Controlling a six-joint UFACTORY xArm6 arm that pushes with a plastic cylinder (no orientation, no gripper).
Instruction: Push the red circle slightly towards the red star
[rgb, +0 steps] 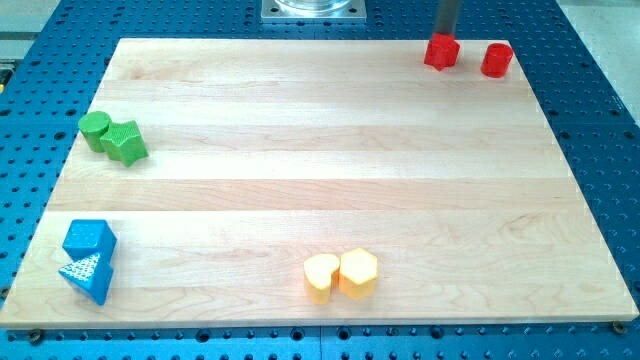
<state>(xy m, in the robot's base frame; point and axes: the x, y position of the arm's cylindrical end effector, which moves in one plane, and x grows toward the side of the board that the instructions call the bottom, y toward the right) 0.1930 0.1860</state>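
Dark rod upright at view's top, my tip (444, 36) lowered

The board (320, 150) is pale blond wood with fine horizontal grain bands. The surrounding table (600, 120) is saturated blue, patterned with a regular grid of small dark holes. The red star (441, 51) and red circle (496, 60) are bright, uniform red. The green circle (95, 130) and green star (125, 142) are matching mid-green. The blue cube (89, 240) is plain blue; the blue triangle (87, 275) shows a pale speckled top face. The yellow half-round block (321, 277) and yellow hexagon (358, 272) have light yellow tops and orange sides. The rod (447, 16) is dark grey.
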